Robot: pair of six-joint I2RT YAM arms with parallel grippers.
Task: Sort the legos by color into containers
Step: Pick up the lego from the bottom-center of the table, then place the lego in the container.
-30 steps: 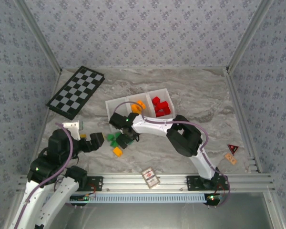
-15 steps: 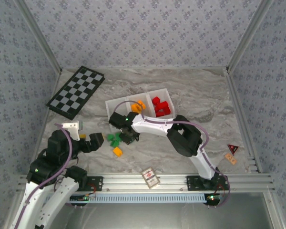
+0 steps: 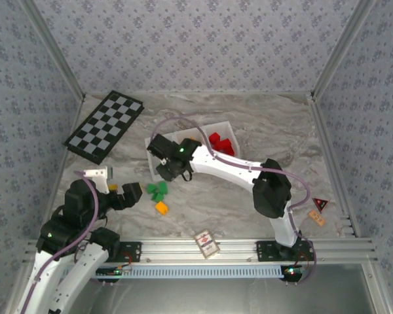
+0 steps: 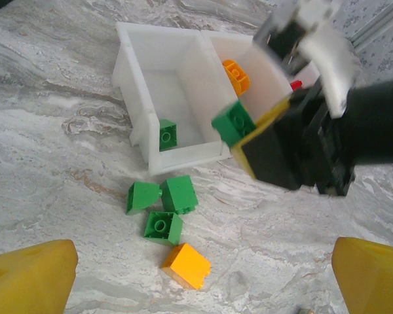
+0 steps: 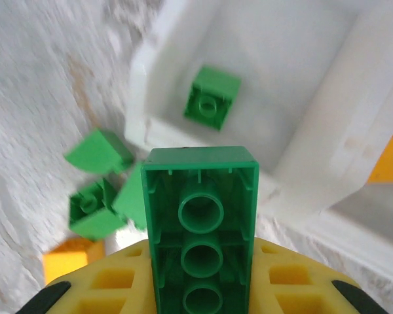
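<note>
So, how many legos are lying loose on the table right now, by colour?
Green legos on the table: 3
Orange lego on the table: 1
Red: 0
Total: 4, plus one green lego held in the right gripper.
</note>
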